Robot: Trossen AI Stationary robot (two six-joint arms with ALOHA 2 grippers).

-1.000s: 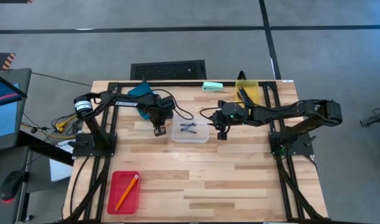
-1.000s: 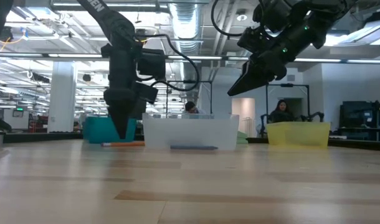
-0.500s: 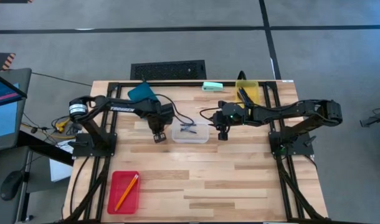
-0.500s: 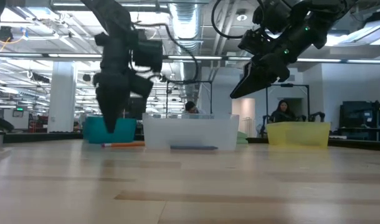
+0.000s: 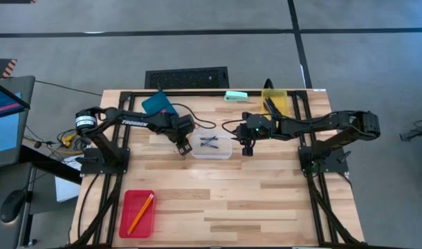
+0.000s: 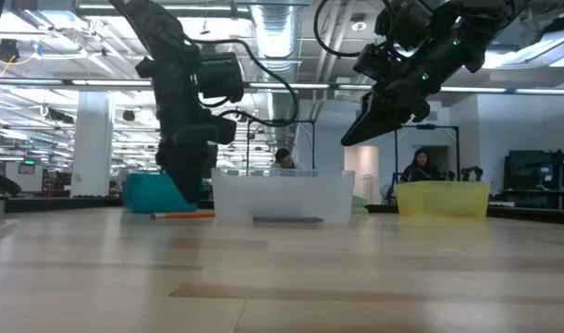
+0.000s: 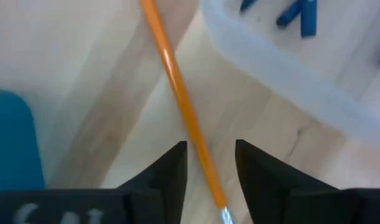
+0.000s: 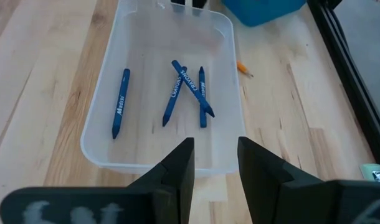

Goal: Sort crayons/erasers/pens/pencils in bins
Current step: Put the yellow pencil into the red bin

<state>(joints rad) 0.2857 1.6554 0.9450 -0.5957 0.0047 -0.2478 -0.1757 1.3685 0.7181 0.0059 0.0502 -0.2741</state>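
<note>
Left gripper (image 5: pixel 184 146) is low over the table, just beside the clear bin (image 5: pixel 212 147) on its left side. Fingers (image 7: pixel 171 171) are parted, straddling an orange pencil (image 7: pixel 179 99) that lies flat on the wood — not clamped on it, gaps show on both sides. The blue bin (image 5: pixel 158 104) sits further back, behind that arm.

Right gripper (image 5: pixel 246 148) hovers above the table off the clear bin's right edge, jaws apart, nothing between them. Its wrist camera looks down into the bin: four blue crayon-labelled sticks — the crayons (image 8: pixel 189 93) — one lying alone, three crossed in a loose pile.

The yellow bin (image 5: pixel 274 99) is at the back right with a dark stick in it. The red bin (image 5: pixel 137 212) is at the front left, holding one orange pencil (image 5: pixel 140 211).
</note>
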